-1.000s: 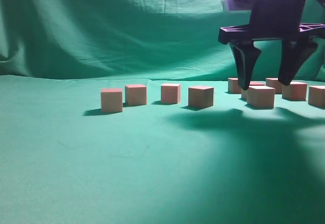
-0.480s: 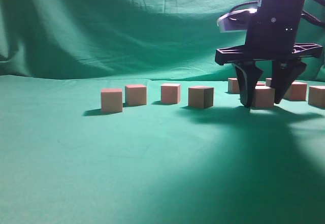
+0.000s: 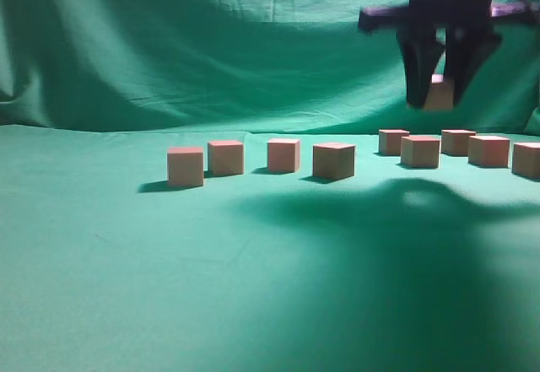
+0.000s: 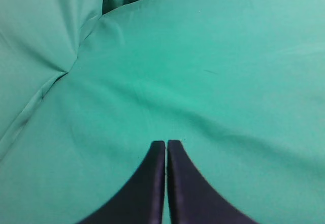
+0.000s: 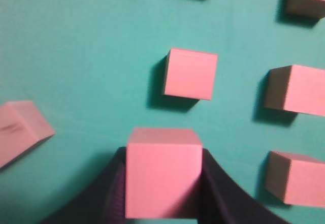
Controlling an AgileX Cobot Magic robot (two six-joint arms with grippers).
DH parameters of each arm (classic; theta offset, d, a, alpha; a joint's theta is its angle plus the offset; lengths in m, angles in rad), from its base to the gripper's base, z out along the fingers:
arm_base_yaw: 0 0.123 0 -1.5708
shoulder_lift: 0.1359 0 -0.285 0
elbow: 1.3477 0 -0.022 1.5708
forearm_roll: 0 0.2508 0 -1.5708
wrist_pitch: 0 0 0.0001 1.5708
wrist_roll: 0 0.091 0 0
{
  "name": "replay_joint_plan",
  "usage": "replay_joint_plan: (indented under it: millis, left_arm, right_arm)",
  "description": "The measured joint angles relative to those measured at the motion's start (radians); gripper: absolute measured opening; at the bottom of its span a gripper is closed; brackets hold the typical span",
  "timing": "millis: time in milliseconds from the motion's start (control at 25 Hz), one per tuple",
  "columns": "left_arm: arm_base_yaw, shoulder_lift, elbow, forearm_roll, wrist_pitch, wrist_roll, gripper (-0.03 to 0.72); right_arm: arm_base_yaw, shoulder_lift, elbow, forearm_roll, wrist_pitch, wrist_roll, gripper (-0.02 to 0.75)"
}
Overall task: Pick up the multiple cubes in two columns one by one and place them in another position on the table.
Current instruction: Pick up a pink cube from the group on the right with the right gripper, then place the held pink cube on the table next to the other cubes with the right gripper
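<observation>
My right gripper [image 3: 438, 100] is shut on a pinkish cube [image 3: 440, 94] and holds it high above the green table [image 3: 253, 288]; the held cube fills the jaws in the right wrist view [image 5: 162, 170]. Below it, several cubes [image 3: 420, 150] sit in a cluster at the right; some show in the right wrist view [image 5: 189, 74]. A row of cubes [image 3: 283, 154] stands at centre left, ending in one [image 3: 185, 166] at the left. My left gripper [image 4: 166, 144] is shut and empty over bare cloth.
Green cloth backdrop [image 3: 211, 43] rises behind the table. A cube [image 3: 527, 159] sits at the right edge of the exterior view. The arm's shadow falls across the front right of the cloth.
My right gripper came down around a cube in the right cluster, shut on it, and has lifted it well above the table.
</observation>
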Motion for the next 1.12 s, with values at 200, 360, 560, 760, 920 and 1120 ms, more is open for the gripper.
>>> replay_joint_plan:
  millis: [200, 360, 560, 760, 920, 1120]
  left_arm:
    - [0.000, 0.000, 0.000, 0.000, 0.000, 0.000, 0.000]
    - [0.000, 0.000, 0.000, 0.000, 0.000, 0.000, 0.000]
    - [0.000, 0.000, 0.000, 0.000, 0.000, 0.000, 0.000]
    - [0.000, 0.000, 0.000, 0.000, 0.000, 0.000, 0.000]
    - [0.000, 0.000, 0.000, 0.000, 0.000, 0.000, 0.000]
    - [0.000, 0.000, 0.000, 0.000, 0.000, 0.000, 0.000]
  right_arm:
    - [0.093, -0.124, -0.005, 0.078, 0.069, -0.083, 0.260]
    - [0.220, -0.115, -0.005, 0.180, 0.075, -0.187, 0.260]
    - [0.356, -0.016, -0.005, 0.217, -0.011, -0.264, 0.260]
    - [0.415, 0.082, -0.005, 0.225, -0.098, -0.312, 0.260]
    - [0.416, 0.126, -0.005, 0.224, -0.136, -0.315, 0.260]
    - [0.416, 0.139, -0.007, 0.203, -0.180, -0.310, 0.260]
